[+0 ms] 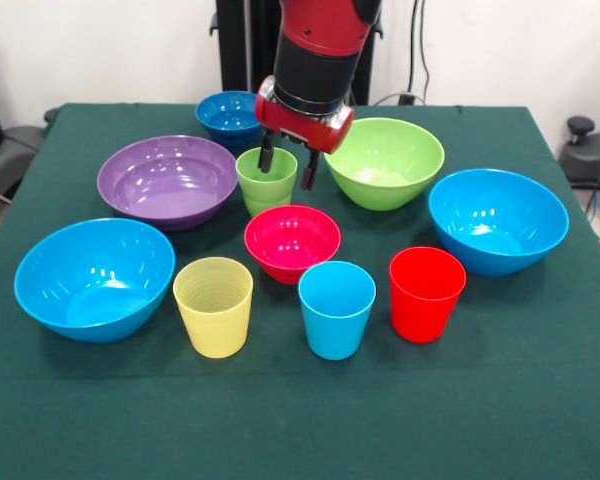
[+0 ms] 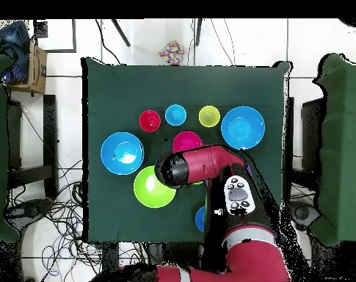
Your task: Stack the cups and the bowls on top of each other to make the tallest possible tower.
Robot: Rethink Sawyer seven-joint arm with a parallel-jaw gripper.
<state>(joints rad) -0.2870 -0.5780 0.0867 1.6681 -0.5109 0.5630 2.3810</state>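
All pieces stand apart on the green table; there is no tower. My gripper (image 1: 287, 166) is open just above the green cup (image 1: 264, 184), one finger over its mouth and the other outside its right wall. Around it are the dark blue bowl (image 1: 226, 114), the purple bowl (image 1: 166, 181), the lime-green bowl (image 1: 384, 162) and the pink-red bowl (image 1: 292, 240). At the front are the yellow cup (image 1: 213, 306), the light blue cup (image 1: 336, 309) and the red cup (image 1: 426, 294). In the overhead view my arm (image 2: 191, 165) hides the gripper, the green cup and the purple bowl.
Two large light blue bowls stand at the table's sides, one at the left (image 1: 93, 278) and one at the right (image 1: 498, 220). The overhead view shows the lime-green bowl (image 2: 153, 188) beside my arm, and chairs and cables around the table.
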